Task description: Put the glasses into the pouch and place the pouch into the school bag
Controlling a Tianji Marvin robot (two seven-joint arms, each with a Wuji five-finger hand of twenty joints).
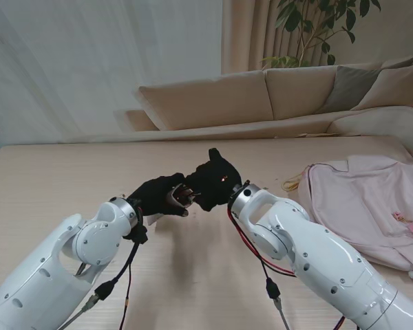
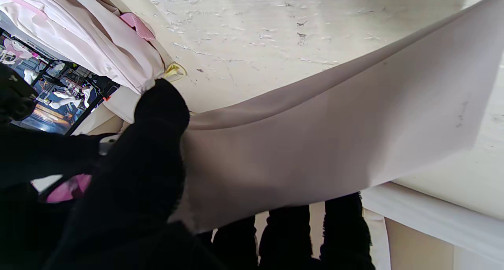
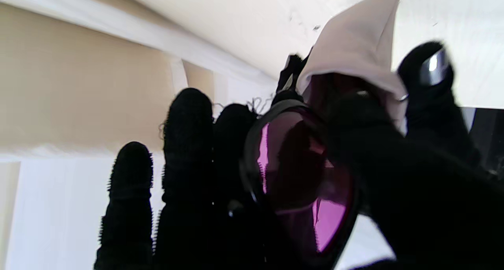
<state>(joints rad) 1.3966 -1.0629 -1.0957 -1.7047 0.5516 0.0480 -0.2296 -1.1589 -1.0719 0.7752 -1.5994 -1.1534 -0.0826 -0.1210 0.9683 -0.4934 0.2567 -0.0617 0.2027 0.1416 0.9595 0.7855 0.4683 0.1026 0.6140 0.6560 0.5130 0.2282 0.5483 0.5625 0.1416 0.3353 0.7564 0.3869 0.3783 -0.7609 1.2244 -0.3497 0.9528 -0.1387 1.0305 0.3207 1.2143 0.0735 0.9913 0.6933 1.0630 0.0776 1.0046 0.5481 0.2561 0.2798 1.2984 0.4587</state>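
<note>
Glasses meeting pouch between two robot hands

Fingers of the right robot hand [image 1: 213, 180] are closed around the glasses [image 3: 299, 179], whose dark frame and pink-purple lens fill the right wrist view. One end of the glasses sits at the open mouth of the pale pouch [image 3: 354, 53], directly ahead of the right fingertips [image 3: 189, 108]; how far inside it reaches is hidden by the fabric.

The left robot hand [image 1: 158, 194] is pinching the pouch [image 2: 334, 136], thumb on one face and the other fingers [image 2: 342, 219] behind the cloth, holding it off the worktop [image 1: 69, 185]. Seen from the stand, the two black-gloved hands touch at their fingertips, raised over the middle of the worktop, with the pouch almost wholly covered between them.

Beyond the right robot hand, on its outer side, the pink school bag [image 1: 372, 206] lies flat on the worktop, well apart from both hands. Past the far edge of the worktop stands a beige sofa [image 1: 275, 96].
</note>
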